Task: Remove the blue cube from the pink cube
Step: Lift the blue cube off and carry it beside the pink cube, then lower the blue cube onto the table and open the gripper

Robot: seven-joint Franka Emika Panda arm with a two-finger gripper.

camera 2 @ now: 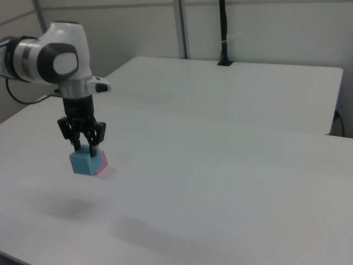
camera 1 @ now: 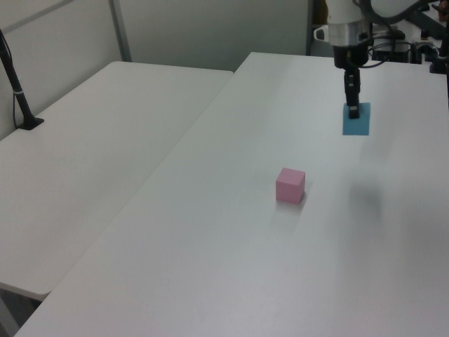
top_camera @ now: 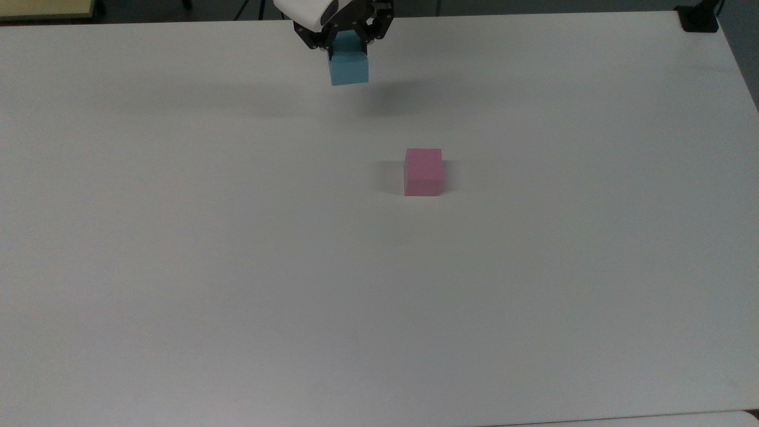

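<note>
The pink cube (top_camera: 423,171) sits alone on the white table (top_camera: 237,267), also seen in the left view (camera 1: 290,186) and partly hidden behind the blue cube in the right view (camera 2: 102,163). The blue cube (top_camera: 348,67) hangs in the air, well above the table, up and to the left of the pink cube in the top view. My gripper (top_camera: 347,44) is shut on the blue cube's top part. In the left view the blue cube (camera 1: 356,120) hangs under the gripper (camera 1: 353,107), up and to the right of the pink cube. The right view shows the blue cube (camera 2: 84,162) held by the gripper (camera 2: 84,148).
A second white table (camera 1: 91,140) adjoins on the left view's left, with a black post (camera 1: 17,88) clamped at its edge. Another black clamp (top_camera: 698,16) sits at the table's far right corner in the top view. A cube shadow (top_camera: 388,98) lies on the table.
</note>
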